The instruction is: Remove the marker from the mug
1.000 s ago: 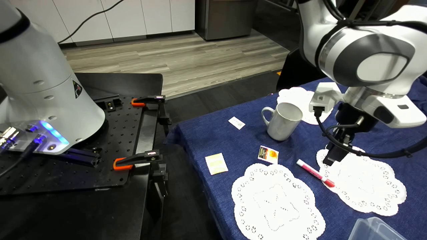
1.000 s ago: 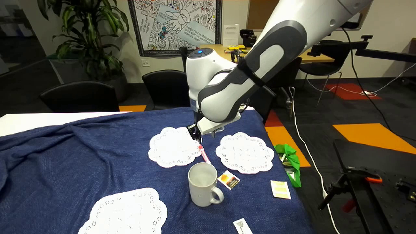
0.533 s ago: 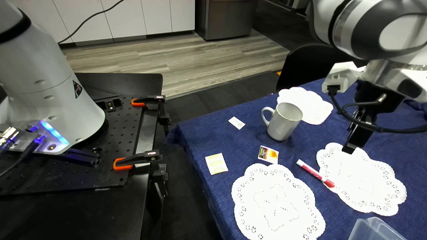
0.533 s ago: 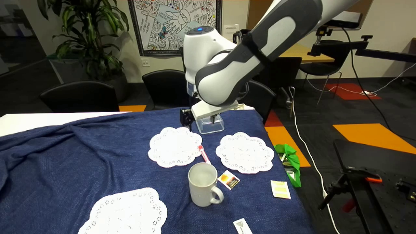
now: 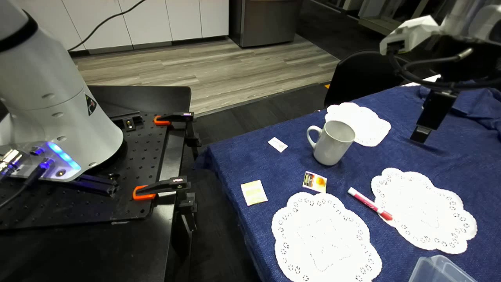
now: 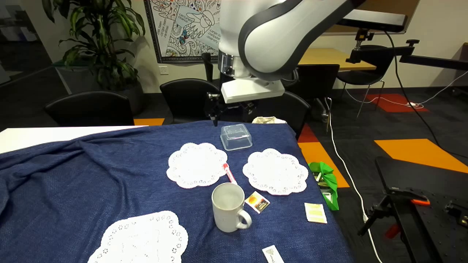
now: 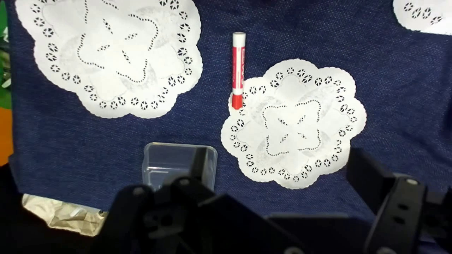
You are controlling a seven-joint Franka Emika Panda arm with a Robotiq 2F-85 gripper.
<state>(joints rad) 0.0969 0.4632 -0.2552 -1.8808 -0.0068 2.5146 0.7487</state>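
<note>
Marker lies outside the mug; removal seems complete, presumably why the gripper hangs clear, jaws apart.

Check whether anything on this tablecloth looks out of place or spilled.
The red marker looks slightly out of place: its red end overlaps a lace doily, the rest lies mostly on blue tablecloth. No spill shows.
</note>
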